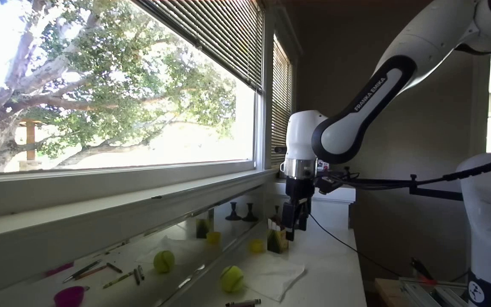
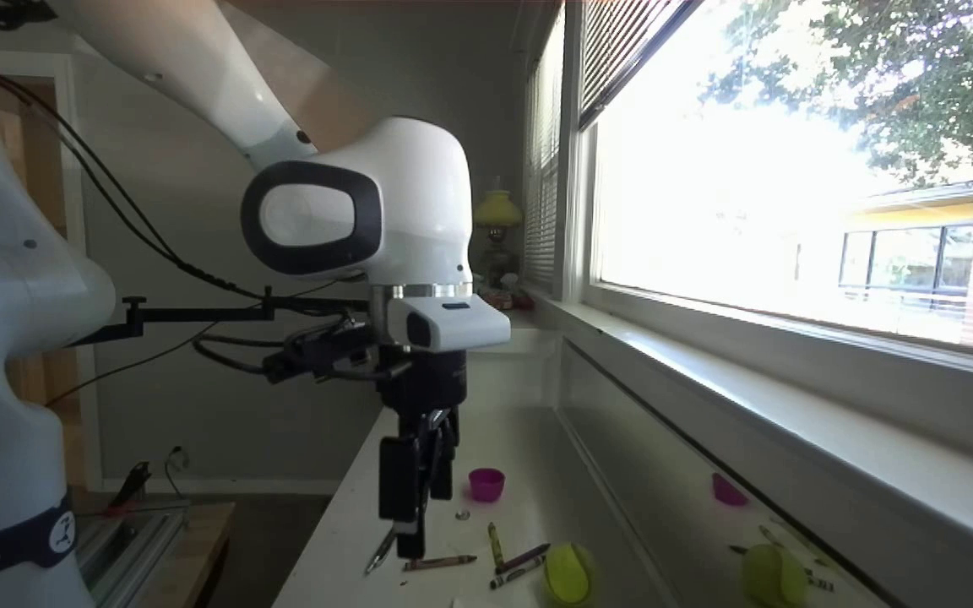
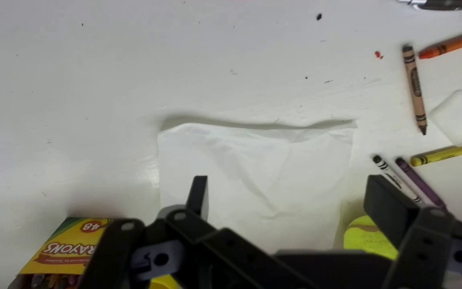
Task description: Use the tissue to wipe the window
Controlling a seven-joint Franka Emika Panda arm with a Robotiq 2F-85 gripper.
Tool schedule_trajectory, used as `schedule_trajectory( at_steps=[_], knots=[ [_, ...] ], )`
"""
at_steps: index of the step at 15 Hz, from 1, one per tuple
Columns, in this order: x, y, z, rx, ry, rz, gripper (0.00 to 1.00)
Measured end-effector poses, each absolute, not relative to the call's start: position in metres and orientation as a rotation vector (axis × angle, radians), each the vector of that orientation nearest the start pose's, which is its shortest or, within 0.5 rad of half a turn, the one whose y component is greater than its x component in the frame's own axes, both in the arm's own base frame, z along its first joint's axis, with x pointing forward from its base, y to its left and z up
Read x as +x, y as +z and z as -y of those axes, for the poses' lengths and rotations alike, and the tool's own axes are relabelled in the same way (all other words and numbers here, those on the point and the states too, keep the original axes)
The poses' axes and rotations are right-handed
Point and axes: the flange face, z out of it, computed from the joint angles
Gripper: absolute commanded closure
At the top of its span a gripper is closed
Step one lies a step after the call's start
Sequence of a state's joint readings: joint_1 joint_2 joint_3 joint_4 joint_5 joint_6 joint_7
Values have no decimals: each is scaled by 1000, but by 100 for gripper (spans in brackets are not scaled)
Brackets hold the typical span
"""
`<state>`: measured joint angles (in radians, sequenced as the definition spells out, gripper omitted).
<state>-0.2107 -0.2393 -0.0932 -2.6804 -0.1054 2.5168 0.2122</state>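
Window (image 1: 113, 102): rose wide and bright over its sill (image 1: 100, 206); by my reckoning the wiping had yet to begin.
Counter (image 1: 335, 273): ran white below the window and carried everything loose.
Arm (image 1: 365, 98): reached over the counter, wrist aimed down, apart from the glass.
Tissue (image 3: 255, 176): lay nearly flat on the counter below the claw, lightly creased, one long edge curling up. So thin a sheet called for tips lowered almost onto the surface.
Claw (image 3: 293, 202): stood wide, nothing between its pads (image 3: 198, 196). Seen from the wrist, one pad showed over the paper, its mate beyond the edge. A slight sideways shift, I thought, then a straight drop and an unhurried squeeze would gather the middle into a wad fit for wiping.
Crayon box (image 3: 68, 249): stood upright near the tissue, on the side away from the ball; a descending finger could clip it.
Ball (image 3: 369, 237): sat right beside the tissue, touching or not I couldn't tell. Bumped, it would probably roll.
White crayon (image 3: 394, 176): lay alongside a purple crayon (image 3: 419, 182), off the paper's edge, best kept out of the pinch.
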Motion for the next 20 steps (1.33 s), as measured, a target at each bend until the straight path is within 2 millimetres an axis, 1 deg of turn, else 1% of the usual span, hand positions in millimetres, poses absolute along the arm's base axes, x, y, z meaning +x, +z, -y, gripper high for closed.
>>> schedule_trajectory(
  at_steps=[3, 6, 7, 13, 15, 18, 20],
  knots=[
    [396, 294, 138, -3089, -179, -721, 0],
    [399, 275, 154, -3080, -259, -736, 0],
    [399, 270, 156, -3081, -252, -739, 0],
    [399, 270, 155, -3082, -252, -735, 0],
    [402, 269, 156, -3084, -288, -733, 0],
    [407, 260, 158, -3079, -368, -741, 0],
    [409, 251, 158, -3076, -394, -745, 0]
  ],
)
